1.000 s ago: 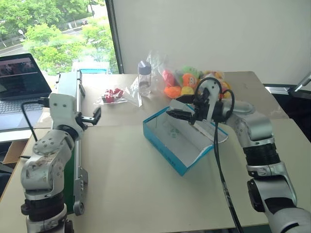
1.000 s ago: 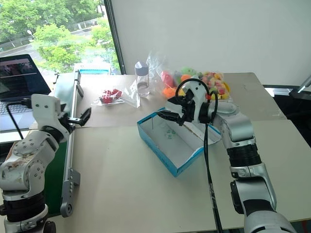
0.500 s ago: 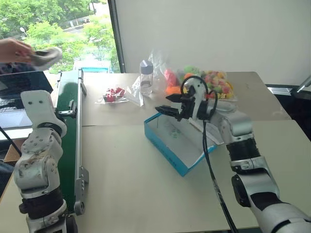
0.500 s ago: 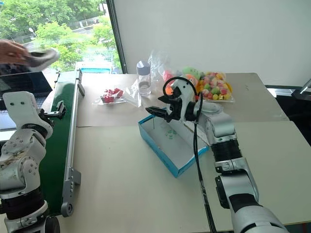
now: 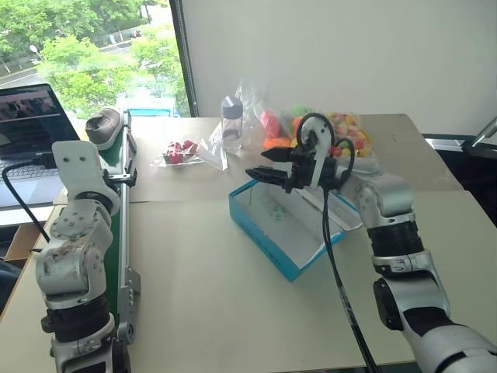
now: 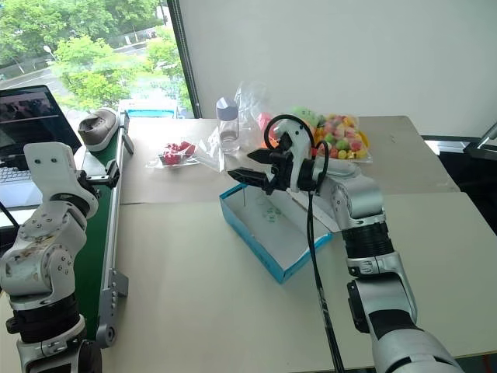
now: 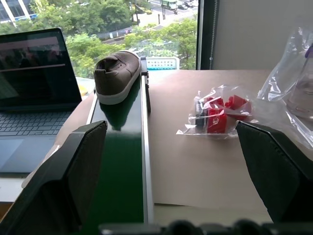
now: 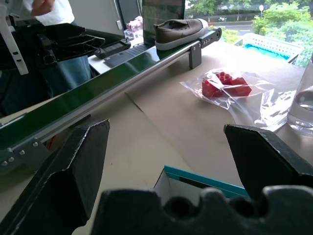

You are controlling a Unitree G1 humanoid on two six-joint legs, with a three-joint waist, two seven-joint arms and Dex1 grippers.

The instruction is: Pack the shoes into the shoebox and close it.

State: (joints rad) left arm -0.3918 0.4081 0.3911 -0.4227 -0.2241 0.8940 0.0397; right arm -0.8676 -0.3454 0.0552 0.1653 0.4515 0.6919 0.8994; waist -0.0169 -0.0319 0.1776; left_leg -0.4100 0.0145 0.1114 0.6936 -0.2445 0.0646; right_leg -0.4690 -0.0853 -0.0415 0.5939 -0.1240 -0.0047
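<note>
Left gripper [image 7: 171, 147] and right gripper [image 6: 247, 166], both spread empty, risk missing the shoe [image 7: 116, 76] at 11 o'clock on the moving conveyor [image 5: 124, 167]

Right claw [image 8: 166, 161], fingers spread wide, above the blue edge of the shoebox [image 8: 205, 178]. Beyond: green conveyor belt [image 8: 98, 83] bearing one grey-taupe shoe [image 8: 182, 30]; bagged red pieces [image 8: 226, 85] on the table [image 8: 161, 127]; a person [image 8: 46, 10] behind.
</note>
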